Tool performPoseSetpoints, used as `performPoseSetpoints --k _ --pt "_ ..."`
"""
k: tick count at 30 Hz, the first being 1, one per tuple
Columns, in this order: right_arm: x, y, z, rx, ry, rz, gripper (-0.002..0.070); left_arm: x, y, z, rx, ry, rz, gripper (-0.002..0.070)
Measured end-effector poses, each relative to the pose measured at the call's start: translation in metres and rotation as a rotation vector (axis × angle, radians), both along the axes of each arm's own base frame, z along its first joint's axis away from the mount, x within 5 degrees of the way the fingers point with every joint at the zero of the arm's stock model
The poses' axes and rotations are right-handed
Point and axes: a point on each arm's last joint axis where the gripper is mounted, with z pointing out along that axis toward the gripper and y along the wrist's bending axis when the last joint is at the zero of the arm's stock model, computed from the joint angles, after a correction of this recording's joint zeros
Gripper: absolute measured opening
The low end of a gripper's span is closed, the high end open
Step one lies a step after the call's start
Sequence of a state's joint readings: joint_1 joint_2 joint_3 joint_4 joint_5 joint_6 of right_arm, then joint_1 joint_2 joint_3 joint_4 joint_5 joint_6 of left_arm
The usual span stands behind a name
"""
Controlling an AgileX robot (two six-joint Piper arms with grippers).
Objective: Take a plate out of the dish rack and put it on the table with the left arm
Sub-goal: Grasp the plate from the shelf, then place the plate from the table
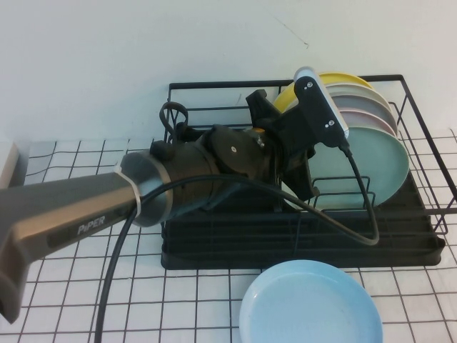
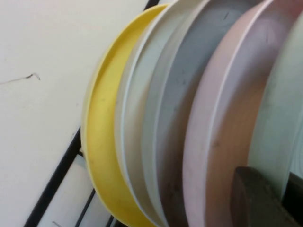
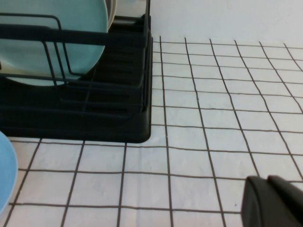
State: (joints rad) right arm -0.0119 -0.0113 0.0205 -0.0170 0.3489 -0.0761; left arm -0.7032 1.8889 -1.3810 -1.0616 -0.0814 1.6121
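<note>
The pale mint-green plate stands upright at the front of a stack in the black wire dish rack. It also shows in the left wrist view and the right wrist view. My left arm reaches across the rack, and its gripper sits at the plate's top left rim, shut on that rim: one jaw is between the mint plate and the pale pink plate, the other on the mint plate's front. In the high view the wrist camera hides the jaws. My right gripper is shut and empty, low over the table, right of the rack.
Behind the pink plate stand a grey plate, a white one and a yellow one. A sky-blue plate lies flat on the grid cloth just in front of the rack. A white wall is close behind the rack.
</note>
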Motion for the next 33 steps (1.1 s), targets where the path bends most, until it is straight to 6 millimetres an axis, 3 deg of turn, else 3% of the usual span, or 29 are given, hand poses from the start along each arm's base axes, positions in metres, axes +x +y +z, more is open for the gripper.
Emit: performPoseSetpoints --k 7,20,23,26,33 --pt "0.0 0.0 0.0 0.0 0.0 0.0 -0.0002 0.001 0.005 0.012 -0.029 -0.034 0.047 0.0021" --pt "0.0 0.0 0.0 0.0 0.0 0.0 -0.0002 -0.03 0.041 0.11 -0.333 -0.103 0.185 0.0003" --pt "0.0 0.0 0.0 0.0 0.0 0.0 -0.0002 -0.042 0.058 0.135 -0.405 -0.115 0.258 0.0002" --pt "0.0 0.0 0.0 0.0 0.0 0.0 -0.0002 -0.055 0.085 0.16 -0.353 -0.2 0.367 0.0002" --pt "0.0 0.0 0.0 0.0 0.0 0.0 -0.0002 -0.089 0.146 0.2 -0.336 -0.285 0.694 0.0002"
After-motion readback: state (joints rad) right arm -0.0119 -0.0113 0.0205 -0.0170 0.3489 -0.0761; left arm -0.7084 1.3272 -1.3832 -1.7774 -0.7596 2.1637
